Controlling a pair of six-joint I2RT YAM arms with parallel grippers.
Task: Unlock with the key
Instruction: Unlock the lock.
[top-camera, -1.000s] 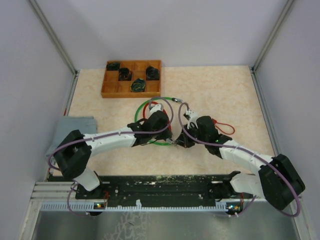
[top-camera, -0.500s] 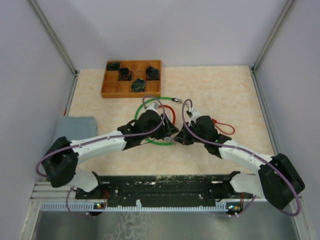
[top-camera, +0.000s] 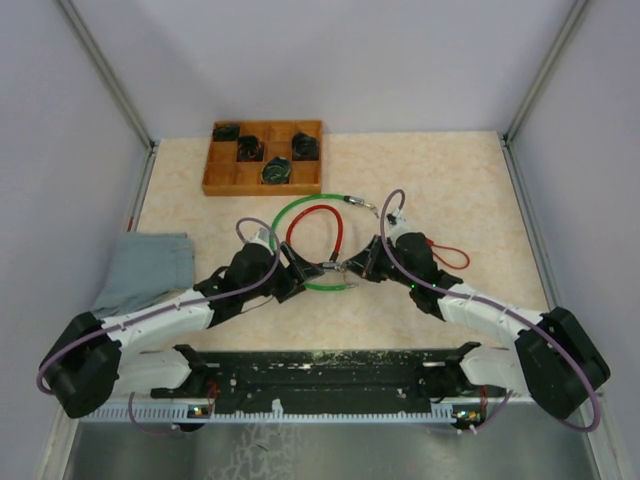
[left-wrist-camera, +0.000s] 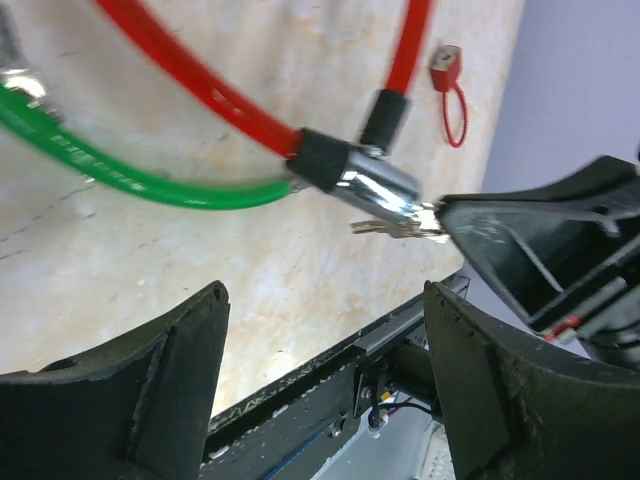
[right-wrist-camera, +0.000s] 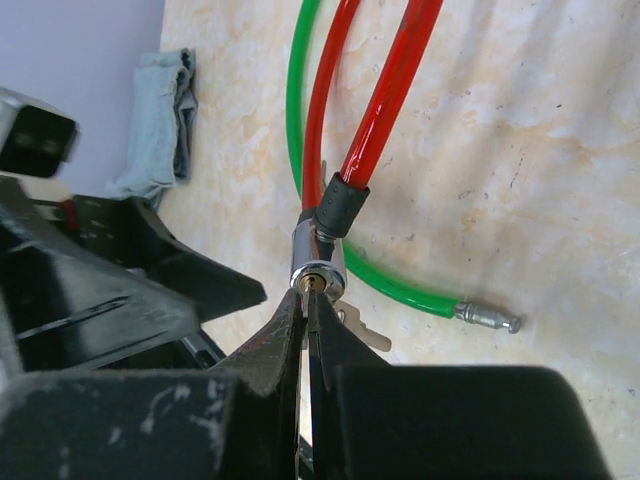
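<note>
1. Left gripper (top-camera: 300, 270), seen left of centre, is held wide and empty, pointed rightward.
2. Lock barrel (top-camera: 329, 267), at centre, is laid left-to-right, keyhole (right-wrist-camera: 313, 283) turned rightward.
3. Right gripper (top-camera: 351, 268) is pinched shut against that keyhole end, key (right-wrist-camera: 358, 330) alongside; judged nearer.

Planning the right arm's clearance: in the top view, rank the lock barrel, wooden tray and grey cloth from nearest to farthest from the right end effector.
1. Lock barrel: just left of the right end effector, which pinches the key.
2. Wooden tray: far side, to the left.
3. Grey cloth: farthest, off to the left.
</note>
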